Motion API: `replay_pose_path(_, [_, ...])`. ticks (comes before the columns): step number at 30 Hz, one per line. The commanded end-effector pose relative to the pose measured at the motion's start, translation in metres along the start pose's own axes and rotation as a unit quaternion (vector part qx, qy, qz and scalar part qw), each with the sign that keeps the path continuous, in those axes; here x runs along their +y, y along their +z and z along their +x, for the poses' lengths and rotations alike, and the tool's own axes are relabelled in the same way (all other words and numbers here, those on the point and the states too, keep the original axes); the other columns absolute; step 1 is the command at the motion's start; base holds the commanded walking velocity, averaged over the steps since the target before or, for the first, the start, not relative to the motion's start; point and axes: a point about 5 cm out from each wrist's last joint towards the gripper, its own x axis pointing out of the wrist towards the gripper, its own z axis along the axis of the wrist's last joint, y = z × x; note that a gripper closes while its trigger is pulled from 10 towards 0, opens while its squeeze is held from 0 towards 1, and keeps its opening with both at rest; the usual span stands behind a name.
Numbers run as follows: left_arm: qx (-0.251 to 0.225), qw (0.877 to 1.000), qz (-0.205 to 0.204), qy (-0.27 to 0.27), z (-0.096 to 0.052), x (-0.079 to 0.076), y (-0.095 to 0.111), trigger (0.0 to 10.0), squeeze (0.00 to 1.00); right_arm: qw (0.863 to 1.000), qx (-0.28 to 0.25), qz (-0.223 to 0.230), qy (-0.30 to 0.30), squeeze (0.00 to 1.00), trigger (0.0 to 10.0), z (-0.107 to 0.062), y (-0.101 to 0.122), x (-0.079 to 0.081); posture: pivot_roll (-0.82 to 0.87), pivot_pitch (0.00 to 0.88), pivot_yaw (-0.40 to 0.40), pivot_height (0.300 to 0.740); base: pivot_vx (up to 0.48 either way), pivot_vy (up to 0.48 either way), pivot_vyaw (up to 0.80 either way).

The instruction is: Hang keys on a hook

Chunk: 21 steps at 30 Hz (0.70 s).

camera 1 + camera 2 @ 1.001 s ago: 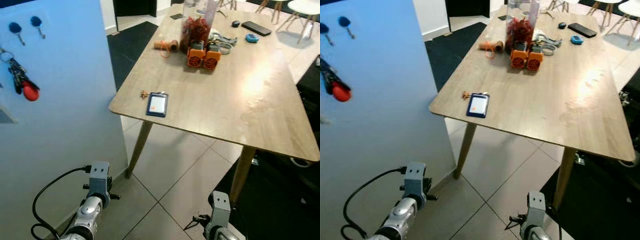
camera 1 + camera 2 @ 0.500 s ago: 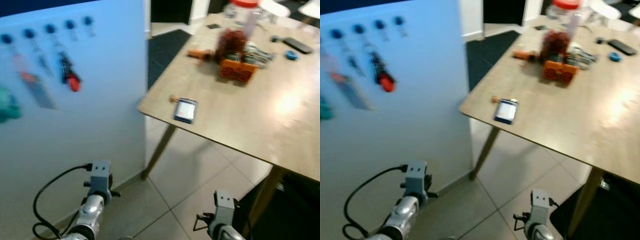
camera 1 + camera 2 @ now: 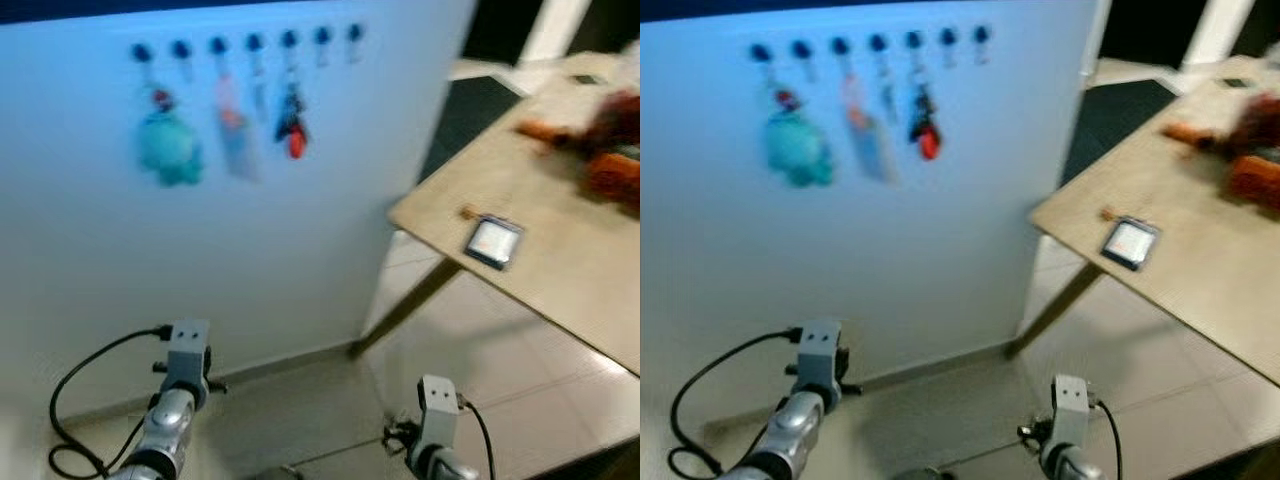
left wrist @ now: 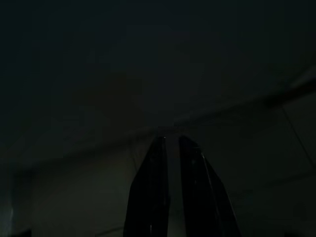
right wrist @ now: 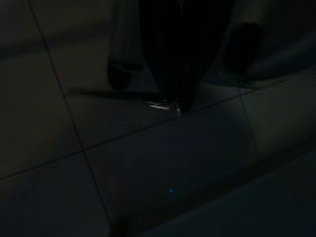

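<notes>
A blue card holder (image 3: 493, 241) with a small brass key (image 3: 467, 212) beside it lies near the corner of the wooden table (image 3: 560, 290) on the right. A row of blue hooks (image 3: 253, 42) runs along the top of a pale blue board (image 3: 250, 230). From them hang a teal plush (image 3: 168, 150), a pale tag (image 3: 235, 140) and a dark key bunch with a red fob (image 3: 292, 130). The two rightmost hooks (image 3: 338, 35) look bare. My left arm (image 3: 185, 350) and right arm (image 3: 437, 395) hang low. The left gripper (image 4: 169, 138) and right gripper (image 5: 177, 106) point at dark floor, fingers together, the left holding nothing, the right holding keys.
Orange and red objects (image 3: 610, 150) sit blurred further back on the table. A table leg (image 3: 405, 305) slants down to the tiled floor (image 3: 300, 410) between board and table. A black cable (image 3: 85, 380) loops from my left arm. The picture is blurred.
The camera has swung left: the board with its full row of hooks has come into view and the table has slid to the right edge. Both arms hang as before.
</notes>
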Motion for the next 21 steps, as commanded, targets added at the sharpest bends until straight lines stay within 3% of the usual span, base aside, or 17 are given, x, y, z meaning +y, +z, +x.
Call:
replay_pose_path(1, [0.009,1.0,0.008,-0.015,0.0,-0.006,-0.003,10.0,0.0,1.0,0.004,0.008,-0.001,0.0,10.0,0.0,-0.002,0.001,0.05,0.046,-0.027,0.74,0.0,0.0,0.8])
replay_pose_path(13, [0.009,0.998,0.029,-0.046,0.002,-0.016,0.0,10.0,0.0,1.0,-0.003,0.019,-0.013,0.0,10.0,-0.001,-0.001,-0.003,0.05,0.043,-0.019,0.74,0.0,0.0,0.78])
replay_pose_path(16, [0.009,0.998,0.029,-0.05,0.002,-0.016,0.001,10.0,0.0,0.997,-0.015,0.064,-0.036,0.0,10.0,-0.001,0.001,-0.008,0.05,0.04,-0.016,0.74,0.0,0.0,0.0])
replay_pose_path(21, [0.006,0.998,0.027,-0.054,0.004,-0.017,0.003,10.0,0.0,0.998,-0.014,0.057,-0.033,0.0,10.0,-0.001,0.002,-0.008,0.05,0.039,-0.014,0.74,0.0,0.0,0.0])
